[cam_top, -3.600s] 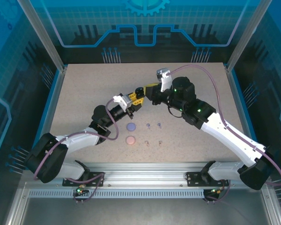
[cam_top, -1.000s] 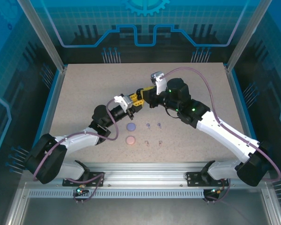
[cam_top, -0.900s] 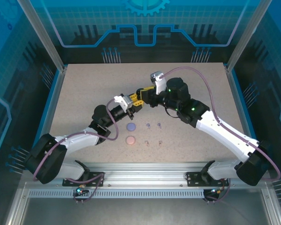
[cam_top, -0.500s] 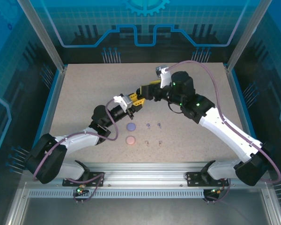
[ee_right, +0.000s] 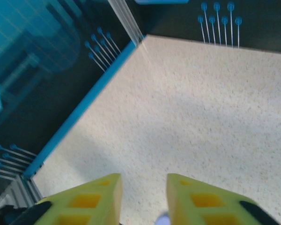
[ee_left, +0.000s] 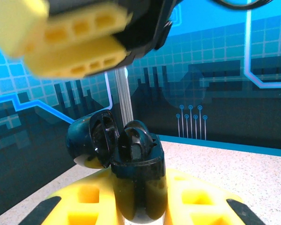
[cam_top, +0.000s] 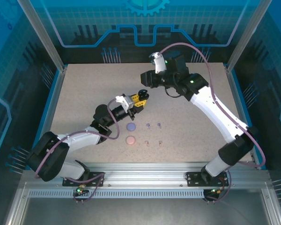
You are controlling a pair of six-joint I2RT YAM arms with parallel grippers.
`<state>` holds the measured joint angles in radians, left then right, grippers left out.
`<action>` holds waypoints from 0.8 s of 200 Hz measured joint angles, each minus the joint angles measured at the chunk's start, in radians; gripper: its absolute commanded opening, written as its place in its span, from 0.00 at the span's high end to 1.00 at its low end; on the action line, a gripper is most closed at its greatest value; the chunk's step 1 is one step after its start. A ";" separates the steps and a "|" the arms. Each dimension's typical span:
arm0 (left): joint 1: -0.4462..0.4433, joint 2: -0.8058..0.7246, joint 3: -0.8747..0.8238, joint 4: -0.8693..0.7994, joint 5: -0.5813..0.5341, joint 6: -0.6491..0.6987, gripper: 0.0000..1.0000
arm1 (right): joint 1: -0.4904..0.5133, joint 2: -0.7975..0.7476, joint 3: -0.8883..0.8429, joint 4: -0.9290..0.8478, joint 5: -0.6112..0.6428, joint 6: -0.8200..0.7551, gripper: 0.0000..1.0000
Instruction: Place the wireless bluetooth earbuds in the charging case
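Note:
My left gripper (cam_top: 139, 99) (ee_left: 138, 199) is shut on a black charging case (ee_left: 136, 173), held upright above the table with its lid (ee_left: 91, 138) swung open to the left. Dark shapes sit in the case's wells; I cannot tell them apart. My right gripper (cam_top: 145, 78) (ee_right: 144, 180) hangs higher and farther back, open, with nothing between its yellow fingers (ee_left: 70, 44). On the table lie two lavender earbuds (cam_top: 148, 125) (cam_top: 159, 124) and two pinkish earbuds (cam_top: 147, 142) (cam_top: 159, 141).
A shut lavender case (cam_top: 130, 126) and a shut pink case (cam_top: 130, 139) lie just left of the loose buds, below the left gripper. The speckled table (cam_top: 84, 93) is walled by blue panels and metal posts (cam_top: 61, 68).
The right gripper has pulled away from the case in the left gripper and moved toward the back of the table, its jaws now apart and empty. The left arm holds still.

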<state>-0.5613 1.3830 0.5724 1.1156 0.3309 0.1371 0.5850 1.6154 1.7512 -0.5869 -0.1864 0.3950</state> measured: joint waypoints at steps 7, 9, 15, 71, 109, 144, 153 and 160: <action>0.000 0.000 0.005 -0.007 0.004 0.000 1.00 | -0.002 0.026 0.020 -0.026 -0.010 -0.004 0.81; 0.000 0.000 0.006 -0.009 0.006 0.000 1.00 | -0.003 0.030 0.025 -0.031 -0.010 -0.001 0.81; 0.000 0.000 0.009 -0.013 0.007 0.000 1.00 | -0.004 0.050 0.041 -0.053 -0.018 -0.008 0.83; 0.000 0.000 0.014 -0.035 0.009 0.004 1.00 | -0.006 0.119 0.101 -0.172 -0.082 -0.036 0.91; -0.005 0.000 0.014 -0.053 0.023 0.016 1.00 | -0.012 0.092 0.062 -0.176 -0.116 -0.041 0.94; -0.011 0.009 0.017 -0.064 0.028 0.022 1.00 | -0.016 -0.008 -0.035 -0.177 -0.140 -0.041 0.96; -0.010 0.011 0.023 -0.064 0.033 0.022 1.00 | -0.011 -0.040 -0.066 -0.175 -0.144 -0.040 0.96; -0.013 0.011 0.025 -0.064 0.033 0.022 1.00 | -0.011 -0.062 -0.083 -0.169 -0.146 -0.037 0.94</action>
<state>-0.5747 1.3945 0.5976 1.0519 0.3641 0.1593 0.5739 1.5532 1.6680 -0.7559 -0.3325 0.3580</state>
